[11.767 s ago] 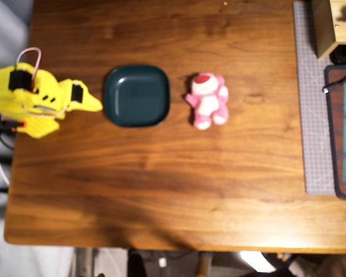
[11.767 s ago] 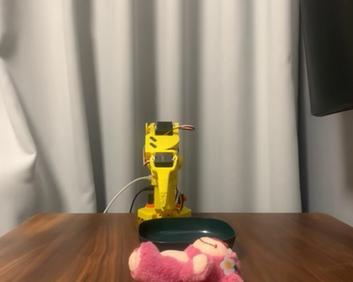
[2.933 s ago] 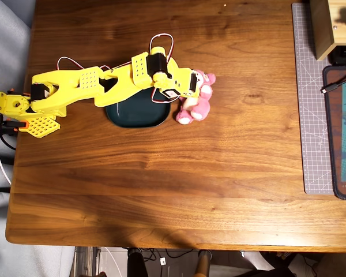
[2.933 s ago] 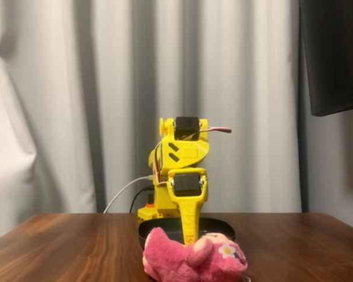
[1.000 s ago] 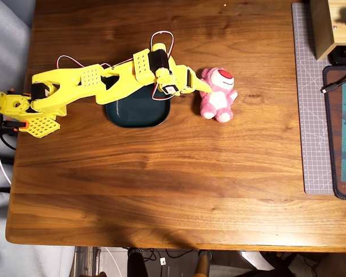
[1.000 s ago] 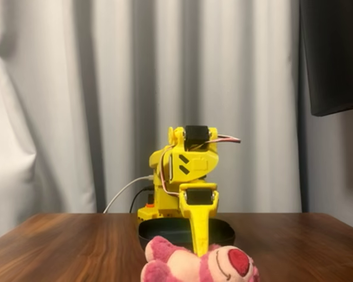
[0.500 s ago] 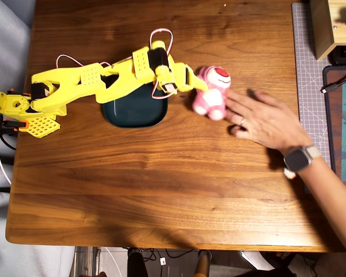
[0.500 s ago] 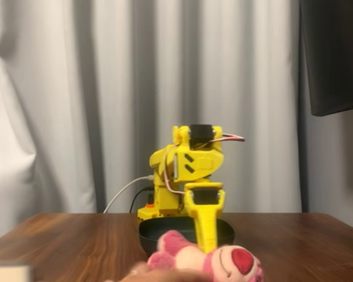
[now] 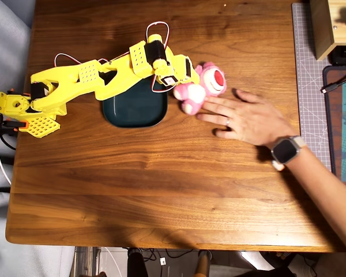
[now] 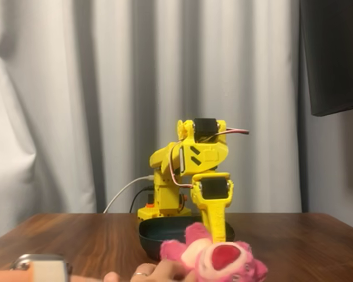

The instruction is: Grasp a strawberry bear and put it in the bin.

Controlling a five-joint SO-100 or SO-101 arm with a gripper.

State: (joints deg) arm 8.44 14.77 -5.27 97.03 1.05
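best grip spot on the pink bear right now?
Judging from the overhead view, take the small pink plush teddy bear across its torso, from above. It lies with the head away from the dark teal dish. A person's hand touches it; the yellow end effector is already there.

A wooden table (image 9: 161, 190) stands before pale grey curtains (image 10: 106, 88), a grey cutting mat (image 9: 307, 86) alongside.

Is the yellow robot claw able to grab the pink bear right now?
Probably yes. The gripper is already at the strawberry bear, though a person's hand touches the bear's other side and might interfere.
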